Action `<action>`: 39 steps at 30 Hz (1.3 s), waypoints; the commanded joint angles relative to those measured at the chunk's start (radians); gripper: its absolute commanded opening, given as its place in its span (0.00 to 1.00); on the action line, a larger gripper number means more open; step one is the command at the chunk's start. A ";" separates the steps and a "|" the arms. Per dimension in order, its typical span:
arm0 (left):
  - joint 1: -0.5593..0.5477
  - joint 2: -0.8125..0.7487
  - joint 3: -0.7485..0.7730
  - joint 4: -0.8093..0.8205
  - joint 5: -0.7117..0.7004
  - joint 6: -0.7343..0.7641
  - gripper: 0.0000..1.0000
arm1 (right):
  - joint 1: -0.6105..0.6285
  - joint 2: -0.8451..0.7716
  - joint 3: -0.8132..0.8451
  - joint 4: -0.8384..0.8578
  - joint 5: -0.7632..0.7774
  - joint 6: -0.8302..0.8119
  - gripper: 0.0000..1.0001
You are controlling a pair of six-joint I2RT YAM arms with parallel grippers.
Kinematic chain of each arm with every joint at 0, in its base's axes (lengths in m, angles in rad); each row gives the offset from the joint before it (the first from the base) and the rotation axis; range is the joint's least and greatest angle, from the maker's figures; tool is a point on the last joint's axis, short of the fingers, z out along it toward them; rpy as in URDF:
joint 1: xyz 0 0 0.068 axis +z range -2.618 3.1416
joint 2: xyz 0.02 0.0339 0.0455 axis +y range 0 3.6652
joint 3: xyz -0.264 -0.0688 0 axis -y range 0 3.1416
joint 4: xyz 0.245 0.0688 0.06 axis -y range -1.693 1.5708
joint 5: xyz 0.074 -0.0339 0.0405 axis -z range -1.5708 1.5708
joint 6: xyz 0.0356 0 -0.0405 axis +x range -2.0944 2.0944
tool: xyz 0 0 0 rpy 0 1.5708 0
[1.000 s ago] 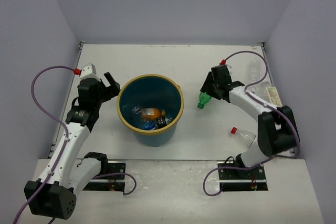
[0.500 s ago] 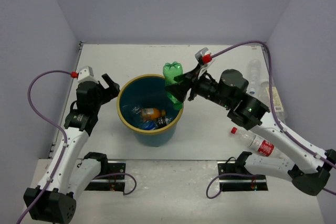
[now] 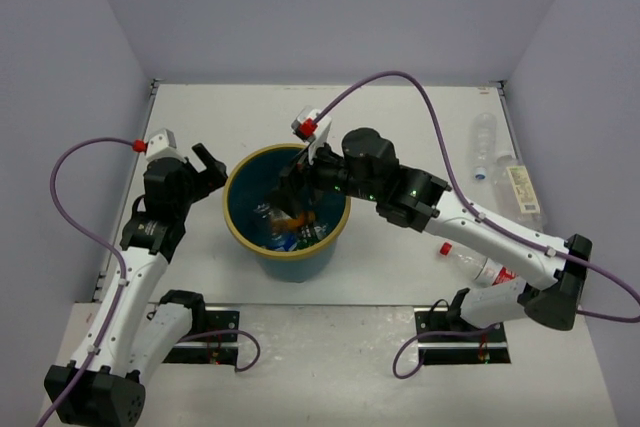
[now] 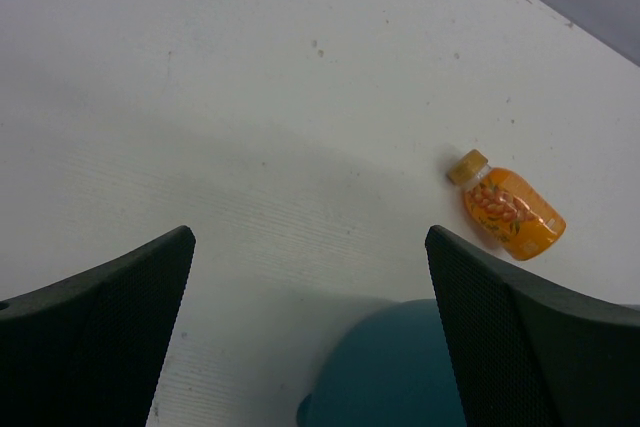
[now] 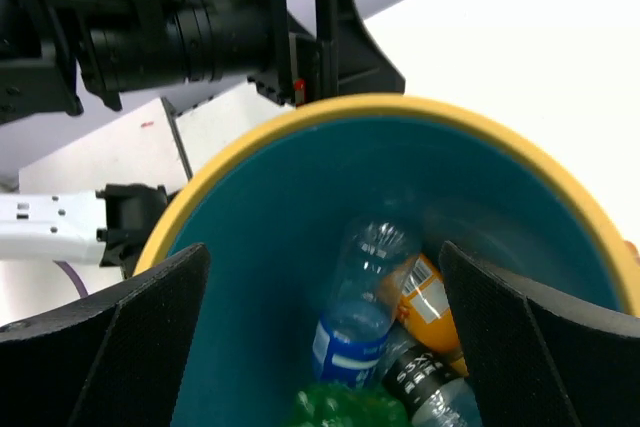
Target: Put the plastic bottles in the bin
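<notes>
The right claw (image 3: 293, 190) hung over the mouth of the teal bin (image 3: 285, 262), its fingers spread wide and nothing between them. The wrist view showed four plastic bottles lying inside the bin: a clear one with a blue label (image 5: 352, 315), an orange-labelled one (image 5: 432, 297), a dark-labelled one (image 5: 425, 387) and the green bottle (image 5: 345, 412) at the bottom. The left claw (image 3: 205, 169), also wide open and empty, hovered just beside the bin's left rim.

The job looked only partly done. Three bottles lay on the table (image 3: 400, 117) to the right: a red-capped bottle (image 3: 475, 262) near the right arm's base, and a clear bottle (image 3: 483, 137) and a labelled bottle (image 3: 518, 185) by the far right edge. The left wrist view showed a small orange bottle (image 4: 510, 212) on its side on the table.

The main risk was probably the retreat. With its fingers low over the opening, the right claw could catch the tan rim as it drew back and tip or drag the bin. The left claw sat close enough to be struck by a shifted bin. The smooth, round bottles by the edge might roll away from a grip that landed off-centre.
</notes>
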 commanded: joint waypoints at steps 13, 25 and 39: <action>0.005 -0.043 0.026 -0.026 -0.043 0.006 1.00 | -0.239 -0.236 0.027 -0.032 0.351 0.244 0.99; 0.005 -0.032 0.048 -0.042 -0.044 0.006 1.00 | -0.486 -0.081 -0.017 -0.191 0.368 0.436 0.99; 0.005 -0.024 0.086 -0.088 -0.052 0.027 1.00 | -0.499 0.319 -0.035 -0.134 0.144 0.689 0.99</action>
